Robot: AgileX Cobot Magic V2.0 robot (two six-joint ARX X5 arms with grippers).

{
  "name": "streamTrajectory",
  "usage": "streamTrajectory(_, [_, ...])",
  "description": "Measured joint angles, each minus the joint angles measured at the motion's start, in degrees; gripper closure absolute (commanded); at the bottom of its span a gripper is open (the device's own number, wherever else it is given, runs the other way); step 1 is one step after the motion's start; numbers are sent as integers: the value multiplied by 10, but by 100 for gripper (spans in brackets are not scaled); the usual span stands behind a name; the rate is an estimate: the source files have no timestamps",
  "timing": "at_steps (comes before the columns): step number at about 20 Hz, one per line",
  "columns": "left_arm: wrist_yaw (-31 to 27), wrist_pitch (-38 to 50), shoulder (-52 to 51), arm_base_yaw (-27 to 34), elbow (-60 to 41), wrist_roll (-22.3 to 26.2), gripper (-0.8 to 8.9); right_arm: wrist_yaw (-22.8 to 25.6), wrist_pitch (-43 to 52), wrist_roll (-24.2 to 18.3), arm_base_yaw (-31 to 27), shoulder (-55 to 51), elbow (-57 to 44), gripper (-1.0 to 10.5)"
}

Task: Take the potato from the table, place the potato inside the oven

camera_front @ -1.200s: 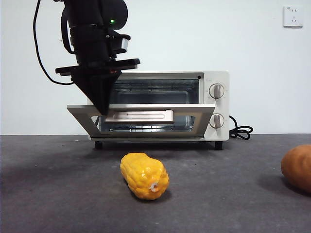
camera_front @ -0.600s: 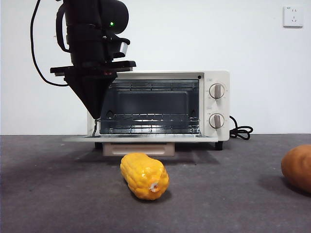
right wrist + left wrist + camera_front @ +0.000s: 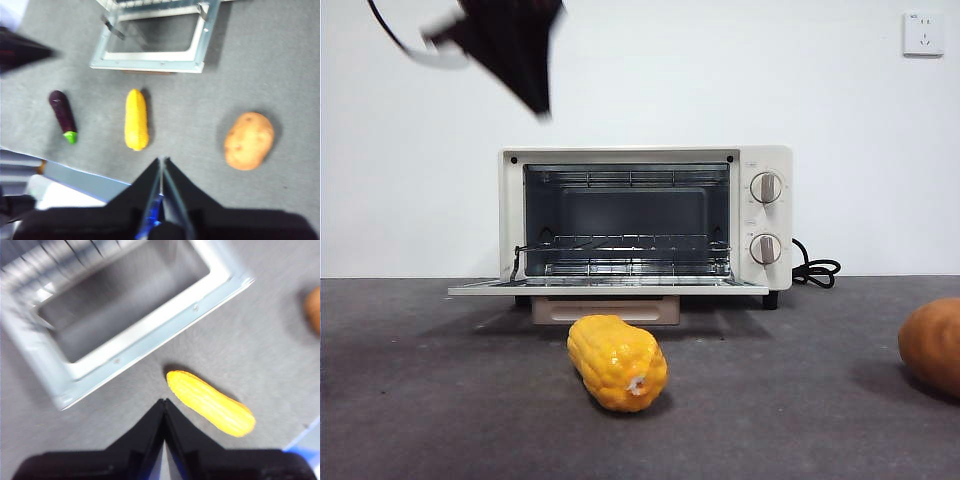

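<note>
- Front view: oven (image 3: 645,225) sits at the back of the table (image 3: 440,400), door (image 3: 608,288) dropped flat and open, wire rack visible inside.
- Corn (image 3: 617,361) lies on the table in front of the oven door, just clear of it.
- Potato (image 3: 931,345) is on the table, in front of the oven and well off toward its knob side, cut off by the frame edge. Nothing touching it.
- Left gripper (image 3: 538,103) is blurred, high above the oven's top corner on the side away from the knobs, touching nothing.
- Left wrist view: left gripper (image 3: 163,402) jaws pressed together to a point, empty, above the table between corn (image 3: 210,403) and oven door (image 3: 150,335).
- Right wrist view: right gripper (image 3: 162,162) jaws look closed, a bit blurry, holding nothing, high over the table in front of the oven; potato (image 3: 249,140) and corn (image 3: 136,119) below it, apart.
- Eggplant (image 3: 63,114) lies beyond the corn, away from the potato.
</note>
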Motion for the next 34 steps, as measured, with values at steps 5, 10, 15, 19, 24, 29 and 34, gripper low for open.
streamTrajectory(5, [-1, -7, -164, 0, 0, 2, 819, 78, 0, 0, 0, 36, 0, 779])
streamTrajectory(10, [-59, -32, -298, 0, 0, 2, 819, 97, 0, 12, 11, 78, 0, 691])
streamTrajectory(15, [-135, -113, -377, 0, 0, -5, 819, 210, 0, 47, 89, 118, 0, 662])
streamTrajectory(19, [-135, -113, -434, 0, 0, -19, 819, 248, 10, 73, 154, 161, -8, 661])
streamTrajectory(24, [-135, -114, -467, 0, 0, -23, 819, 272, 96, 116, 177, 193, -125, 654])
streamTrajectory(29, [-135, -114, -469, 0, 0, -23, 819, 272, 204, 153, 176, 195, -218, 286])
streamTrajectory(34, [-135, -114, -467, 0, 0, -23, 819, 270, 252, 160, 176, 237, -224, 290])
